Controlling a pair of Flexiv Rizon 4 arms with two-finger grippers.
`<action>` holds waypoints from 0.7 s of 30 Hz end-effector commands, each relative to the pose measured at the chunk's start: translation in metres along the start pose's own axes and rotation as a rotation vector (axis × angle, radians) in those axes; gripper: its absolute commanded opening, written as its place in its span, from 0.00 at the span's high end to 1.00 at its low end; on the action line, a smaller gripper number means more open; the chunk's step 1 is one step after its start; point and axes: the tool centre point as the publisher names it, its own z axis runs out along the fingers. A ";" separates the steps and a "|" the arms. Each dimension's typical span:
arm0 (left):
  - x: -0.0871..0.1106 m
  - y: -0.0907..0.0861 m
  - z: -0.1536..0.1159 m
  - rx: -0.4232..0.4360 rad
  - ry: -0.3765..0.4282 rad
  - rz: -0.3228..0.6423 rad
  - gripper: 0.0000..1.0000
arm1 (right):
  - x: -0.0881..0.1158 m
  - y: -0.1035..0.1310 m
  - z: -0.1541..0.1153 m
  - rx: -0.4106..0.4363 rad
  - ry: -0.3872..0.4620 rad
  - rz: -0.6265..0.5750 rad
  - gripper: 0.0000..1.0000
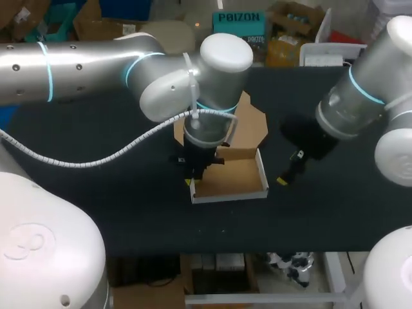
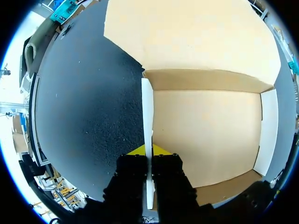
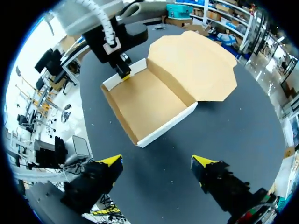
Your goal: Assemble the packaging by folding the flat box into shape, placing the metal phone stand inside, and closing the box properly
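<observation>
Reaching in from the left over the dark surface [image 1: 129,212]: left arm [image 1: 96,71], bent down above the near-left corner of the box [image 1: 228,195]. Left pincer [image 1: 193,174] [image 2: 149,151] closed tight on the upright white left wall [image 2: 147,107], with one finger outside, one inside, and a little yellow visible at either side of the card.

In the middle of the surface: the box, lying open. Brown floor, white walls raised at left, front and right. Lid flap [image 1: 251,122] spread flat on the surface behind, on the side away from the robot.

Further right, well apart from the box and touching nothing: right pincer [image 1: 290,168] [image 3: 156,163], above bare surface, fingers spread wide, nothing held.
</observation>
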 end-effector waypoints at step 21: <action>-0.036 0.006 0.017 0.060 -0.186 0.002 1.00 | 0.010 -0.034 -0.041 -0.107 0.025 -0.294 0.00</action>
